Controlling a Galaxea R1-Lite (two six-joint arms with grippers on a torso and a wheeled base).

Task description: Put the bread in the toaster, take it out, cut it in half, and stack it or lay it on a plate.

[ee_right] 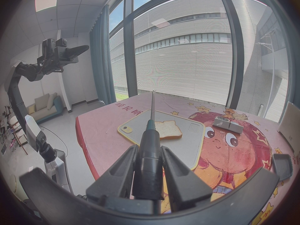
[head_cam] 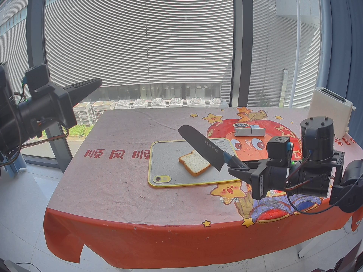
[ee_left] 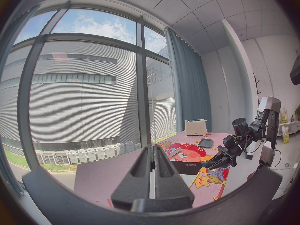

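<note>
Right gripper [head_cam: 242,169] clamps the knife [head_cam: 202,146] by the handle, blade on edge over the bread [head_cam: 194,162], likely lined up to halve it; contact unclear. Bread lies flat on the board [head_cam: 166,159], mid tabletop [head_cam: 121,186]. Left gripper [head_cam: 92,84] is pinched closed and empty, raised well to the left, out of the cut's way. Toaster [head_cam: 331,108] stands at the far right corner. Red cartoon cloth, big window [head_cam: 151,38], blue curtain [head_cam: 340,38].
</note>
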